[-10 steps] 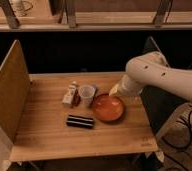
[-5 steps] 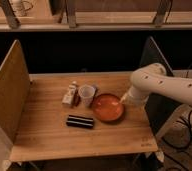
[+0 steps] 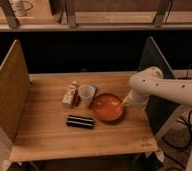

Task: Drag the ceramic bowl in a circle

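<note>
Ceramic bowl: the shallow, round, glossy orange-red ceramic bowl [image 3: 107,107] sits right of centre in the frame, flat on the pale wooden worktop [image 3: 44,137].
End effector: the end effector [image 3: 124,101] on the white robot arm [image 3: 156,86] hovers above the bowl's right rim, jaws spread wide and clamped on nothing I can make out; whether a finger will land inside the rim or only beside it, I cannot tell.
Neighbours: a small white plastic cup [image 3: 86,93] stands just beside the bowl's upper-left edge, a small white carton [image 3: 69,94] lies left of the cup, and a flat black rectangular box [image 3: 80,121] lies to the bowl's lower left.
Step in hand: I would say the approach to the rim, with the circling drag still to come.
Next move: it calls for lowering the open fingers astride the rim and closing them, then a tight loop, since a wide sweep to the left looks likely to bump the cup or the black box.
</note>
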`<state>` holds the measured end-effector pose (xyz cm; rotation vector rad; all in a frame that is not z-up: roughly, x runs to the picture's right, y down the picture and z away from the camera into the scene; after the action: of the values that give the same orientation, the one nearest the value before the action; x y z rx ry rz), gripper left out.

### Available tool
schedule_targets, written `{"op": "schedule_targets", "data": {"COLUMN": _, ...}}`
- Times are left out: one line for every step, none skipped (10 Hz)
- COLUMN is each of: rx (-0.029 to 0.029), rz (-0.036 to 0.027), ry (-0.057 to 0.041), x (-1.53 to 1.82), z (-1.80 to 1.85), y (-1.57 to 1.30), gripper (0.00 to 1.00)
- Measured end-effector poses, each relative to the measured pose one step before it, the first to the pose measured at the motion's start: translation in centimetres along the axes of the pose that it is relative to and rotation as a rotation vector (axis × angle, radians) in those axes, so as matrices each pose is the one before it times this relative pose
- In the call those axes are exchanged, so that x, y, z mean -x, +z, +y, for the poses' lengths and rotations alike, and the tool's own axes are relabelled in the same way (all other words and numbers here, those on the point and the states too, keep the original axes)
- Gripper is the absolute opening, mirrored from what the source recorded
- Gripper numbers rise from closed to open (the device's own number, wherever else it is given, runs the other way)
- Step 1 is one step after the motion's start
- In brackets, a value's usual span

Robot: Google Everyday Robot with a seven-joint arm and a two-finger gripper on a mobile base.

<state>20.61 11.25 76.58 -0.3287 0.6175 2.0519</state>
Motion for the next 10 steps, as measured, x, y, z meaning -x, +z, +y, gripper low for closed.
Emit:
{"op": "schedule_targets", "data": {"rx": -0.0043, "rz": -0.00842, "ry": -0.01214, "x": 0.201, "z": 0.179, "y": 0.012, "gripper": 0.65}}
{"op": "schedule_targets", "data": {"rx": 0.00408, "rz": -0.00637, "ry": -0.01406, "x": 0.337, "z": 0.851, "y": 0.267, "gripper": 0.65}}
{"op": "schedule_targets", "data": {"rx": 0.00709, "rz": -0.00377, "ry": -0.01575, "x": 0.407, "z": 1.032, "y": 0.559, "gripper": 0.65}}
{"op": "schedule_targets", "data": {"rx": 0.00578, "rz": 0.0035, "ry": -0.01304, "x": 0.33, "z": 0.916, "y": 0.813, "gripper": 0.65}}
{"op": "schedule_targets", "data": {"rx": 0.00107, "rz": 0.00564, "ry": -0.00847, "x": 0.175, "z": 0.481, "y": 0.651, "gripper": 0.65}}
{"op": "schedule_targets", "data": {"rx": -0.00722, "rz": 0.01366, "ry": -0.0133, "x": 0.175, "z": 0.438, "y": 1.335, "gripper": 0.65}}
{"op": "schedule_targets", "data": {"rx": -0.01614, "rz": 0.0187, "ry": -0.00741, "x": 0.081, "z": 0.127, "y": 1.555, "gripper": 0.65}}
{"op": "schedule_targets", "data": {"rx": -0.01461, "rz": 0.01529, "ry": -0.00252, "x": 0.004, "z": -0.007, "y": 1.185, "gripper": 0.65}}
{"op": "schedule_targets", "data": {"rx": -0.00804, "rz": 0.01605, "ry": -0.00537, "x": 0.14, "z": 0.481, "y": 1.485, "gripper": 0.65}}
{"op": "schedule_targets", "data": {"rx": -0.00095, "rz": 0.01665, "ry": -0.00395, "x": -0.022, "z": 0.61, "y": 1.083, "gripper": 0.65}}
